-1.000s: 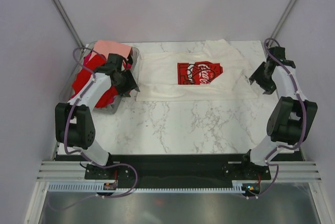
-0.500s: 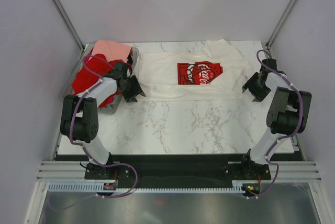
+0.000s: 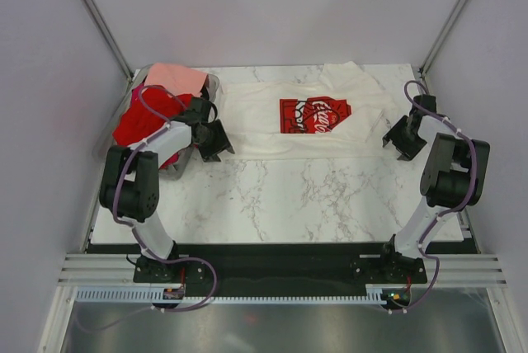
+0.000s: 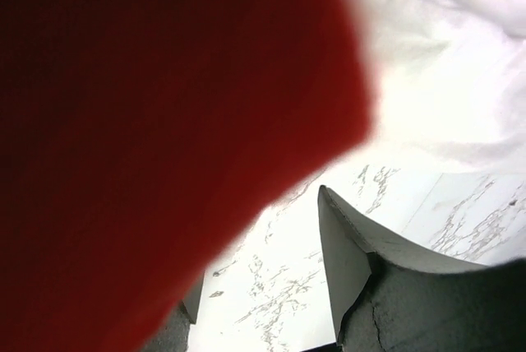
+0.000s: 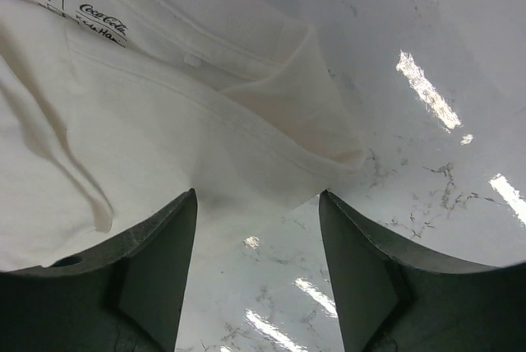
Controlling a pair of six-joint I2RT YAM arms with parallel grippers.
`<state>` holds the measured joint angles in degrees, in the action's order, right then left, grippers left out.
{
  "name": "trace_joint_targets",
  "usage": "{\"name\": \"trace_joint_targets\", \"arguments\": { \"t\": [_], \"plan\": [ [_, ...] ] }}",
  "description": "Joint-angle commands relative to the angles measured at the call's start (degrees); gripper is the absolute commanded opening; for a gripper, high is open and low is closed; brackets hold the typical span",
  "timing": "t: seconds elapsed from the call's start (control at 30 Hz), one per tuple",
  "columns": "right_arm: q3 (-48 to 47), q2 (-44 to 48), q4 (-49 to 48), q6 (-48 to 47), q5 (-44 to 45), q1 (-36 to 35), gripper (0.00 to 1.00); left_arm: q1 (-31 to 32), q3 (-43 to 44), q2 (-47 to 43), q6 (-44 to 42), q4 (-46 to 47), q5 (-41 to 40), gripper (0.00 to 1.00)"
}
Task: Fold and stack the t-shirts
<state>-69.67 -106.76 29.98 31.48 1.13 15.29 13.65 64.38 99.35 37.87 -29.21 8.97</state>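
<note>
Poised at the right corner of the flat-spread cream-white t-shirt (image 3: 256,126) with right gripper (image 5: 257,196) wide, empty: risks pinching one layer only. At its left edge with left gripper (image 3: 216,140), width untellable behind a red t-shirt (image 4: 148,122); might snag that cloth.

Bright, even, diffuse light falls on the glossy white marble-patterned tabletop (image 3: 313,196) in the top view, and shadows there are faint and soft. In the right wrist view, hard white glare streaks that tabletop from 2 to 4 o'clock. In the left wrist view, a bright red soft cloth (image 4: 148,122), wholly out of focus, fills 7 to 12 o'clock. The cream-white cloth tee (image 4: 444,81) at 1 o'clock is washed out.
</note>
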Motion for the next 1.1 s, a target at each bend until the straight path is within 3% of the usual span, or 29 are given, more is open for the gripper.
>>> {"name": "trace_joint_targets", "arguments": {
  "t": [0.0,0.13,0.3,0.43,0.63,0.8,0.97,1.07],
  "plan": [
    [1.73,1.11,-2.81,-0.11,-0.95,0.18,0.69,0.5,6.35,3.29,1.16,0.38,0.69,0.61],
    [2.52,1.91,-3.08,-0.19,-3.93,0.27,0.68,0.24,21.61,12.42,0.89,-4.16,-0.44,0.62],
    [2.87,4.36,-1.5,-0.64,-3.67,0.27,0.68,-4.76,33.08,25.18,-0.42,-7.61,-0.27,0.62],
    [3.75,7.0,-0.8,-0.46,-4.9,0.18,0.68,-11.52,41.06,27.74,-1.57,-11.3,-2.64,0.62],
    [3.14,10.08,0.34,-0.28,-5.52,0.18,0.69,-15.23,46.53,22.74,-1.92,-14.38,-4.94,0.63],
    [2.87,12.19,1.22,-0.02,-3.77,0.27,0.69,-10.67,40.58,14.66,-5.43,-14.82,-6.24,0.62],
    [4.71,13.6,1.75,-1.07,3.35,1.23,0.69,-1.27,21.17,4.91,-6.32,-10.79,-13.45,0.61],
    [6.38,12.81,0.53,-0.99,0.56,2.38,0.68,1.9,11.49,2.35,-5.0,-5.79,-12.05,0.61]
  ]
}}
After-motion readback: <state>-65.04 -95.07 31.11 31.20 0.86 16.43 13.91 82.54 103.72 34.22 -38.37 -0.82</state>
